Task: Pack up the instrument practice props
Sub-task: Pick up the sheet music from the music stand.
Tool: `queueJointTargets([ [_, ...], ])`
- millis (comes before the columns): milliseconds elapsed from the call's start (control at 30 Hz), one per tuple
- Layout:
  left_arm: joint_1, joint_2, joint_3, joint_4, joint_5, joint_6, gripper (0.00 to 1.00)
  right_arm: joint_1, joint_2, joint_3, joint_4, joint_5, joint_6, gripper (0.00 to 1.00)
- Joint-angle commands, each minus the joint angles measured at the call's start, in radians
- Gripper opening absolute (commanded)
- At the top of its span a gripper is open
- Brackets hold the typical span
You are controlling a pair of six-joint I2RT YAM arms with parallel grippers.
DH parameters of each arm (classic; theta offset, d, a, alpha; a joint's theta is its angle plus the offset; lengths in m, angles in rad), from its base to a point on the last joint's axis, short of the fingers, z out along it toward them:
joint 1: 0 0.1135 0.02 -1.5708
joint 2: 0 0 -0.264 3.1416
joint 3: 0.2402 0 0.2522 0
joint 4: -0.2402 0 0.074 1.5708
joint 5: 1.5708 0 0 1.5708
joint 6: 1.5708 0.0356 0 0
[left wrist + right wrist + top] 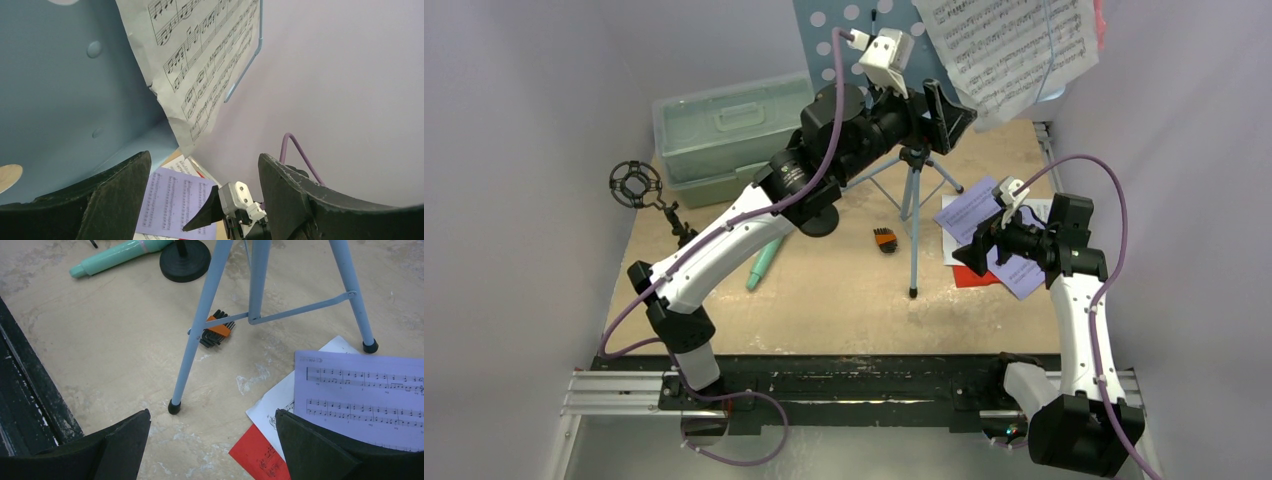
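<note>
Up at the music rack (60,90), left tool (204,159) released near a corner of the white music sheet (200,60).
Paper looks thin, floppy, tearable: pinch that free lower corner. Right of the rack's legs, right tool (212,415) released above purple sheet (360,390).
</note>
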Motion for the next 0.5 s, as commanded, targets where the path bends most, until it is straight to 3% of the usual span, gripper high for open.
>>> queueJointTargets([
  [0, 0.0, -0.03, -0.065, 0.085, -0.025, -0.017, 0.79, -0.004, -0.02, -0.007, 0.007, -0.016, -0.012, 0.99],
  [167, -0.022, -0.059, -0.198, 0.238, -0.04, -0.041, 0.75, -0.004, -0.017, -0.007, 0.007, -0.018, -0.012, 0.99],
  [467, -0.055, -0.008, -0.191, 0.37, -0.156, -0.076, 0.68, -0.004, -0.018, -0.008, 0.005, -0.019, -0.014, 0.99],
])
